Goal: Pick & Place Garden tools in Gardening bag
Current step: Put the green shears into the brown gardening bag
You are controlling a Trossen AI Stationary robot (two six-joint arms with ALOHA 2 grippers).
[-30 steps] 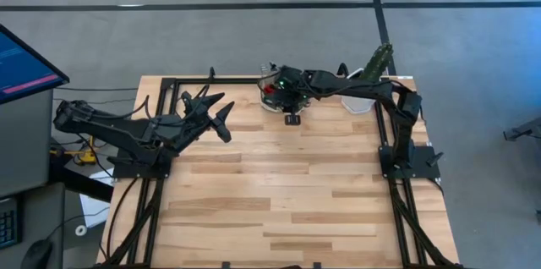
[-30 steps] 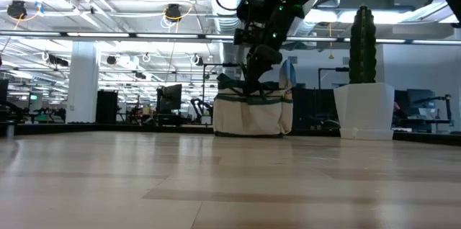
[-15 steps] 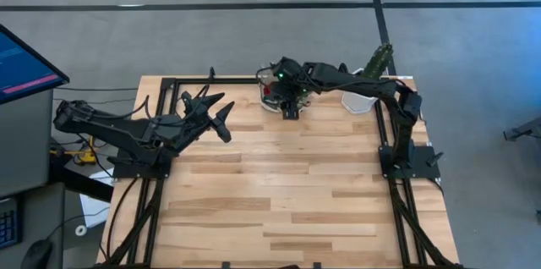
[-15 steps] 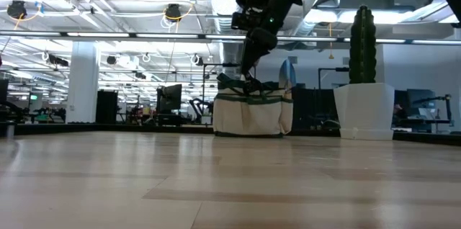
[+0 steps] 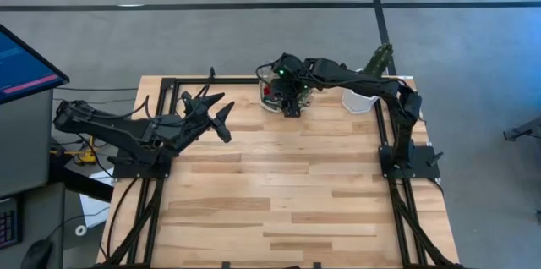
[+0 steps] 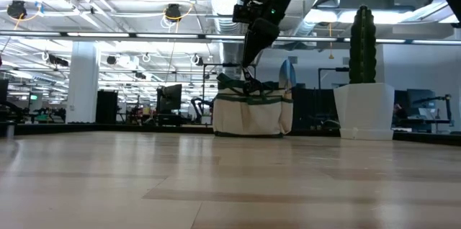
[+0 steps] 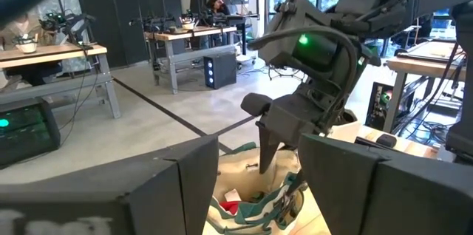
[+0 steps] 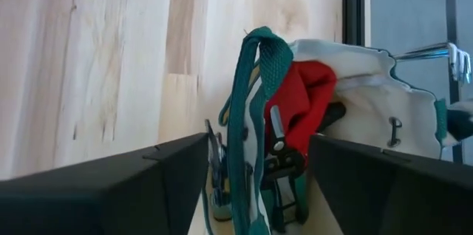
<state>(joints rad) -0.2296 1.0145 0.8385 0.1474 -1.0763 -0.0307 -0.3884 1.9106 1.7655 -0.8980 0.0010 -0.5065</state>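
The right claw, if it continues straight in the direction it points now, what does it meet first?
Most likely the gardening bag: the open right claw points down into its mouth, toward the green handle and red cloth. Depth unclear.

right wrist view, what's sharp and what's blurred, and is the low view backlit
Right wrist view: the bag, its green handle and the red cloth inside are sharp; the near fingers are soft. Low view: bright ceiling lights behind leave the right gripper and cactus as dark shapes, and the near table is blurred.
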